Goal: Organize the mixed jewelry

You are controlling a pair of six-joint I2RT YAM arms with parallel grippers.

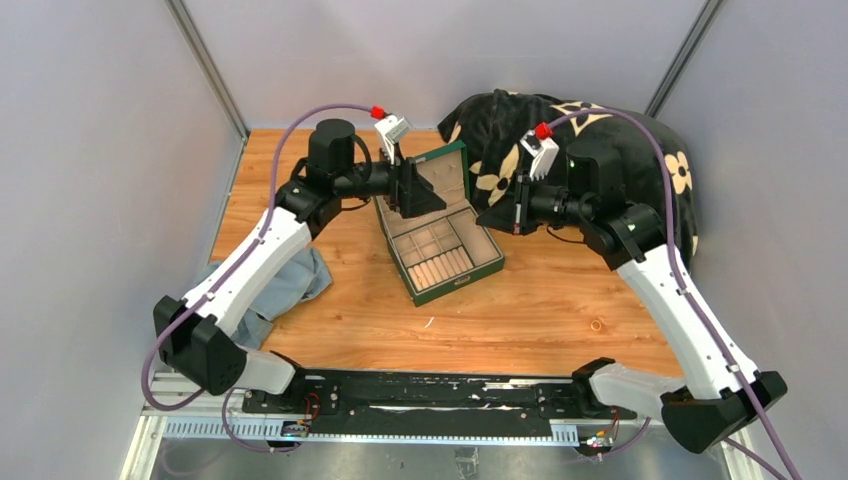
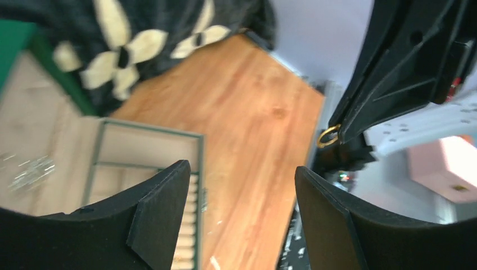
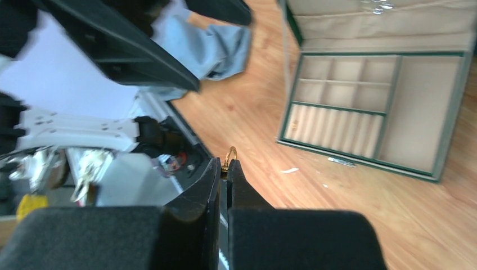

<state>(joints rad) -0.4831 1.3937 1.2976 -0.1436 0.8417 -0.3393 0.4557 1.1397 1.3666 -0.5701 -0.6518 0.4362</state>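
A green jewelry box (image 1: 440, 285) lies open mid-table with beige compartments and its lid raised. My right gripper (image 1: 485, 216) hovers just right of the box. It is shut on a small gold ring (image 3: 230, 156), which sticks out past its fingertips (image 3: 224, 164). The ring also shows in the left wrist view (image 2: 328, 135). My left gripper (image 1: 438, 205) (image 2: 242, 169) is open and empty above the box's back part, facing the right gripper. A silvery cluster (image 2: 31, 171) lies against the lid lining, and it also shows in the right wrist view (image 3: 378, 5).
A black blanket with cream flowers (image 1: 560, 130) is heaped at the back right. A blue cloth (image 1: 290, 285) lies at the left under my left arm. A thin pale sliver (image 1: 430, 322) lies on the wood in front of the box. A black rail (image 1: 430, 390) runs along the near edge.
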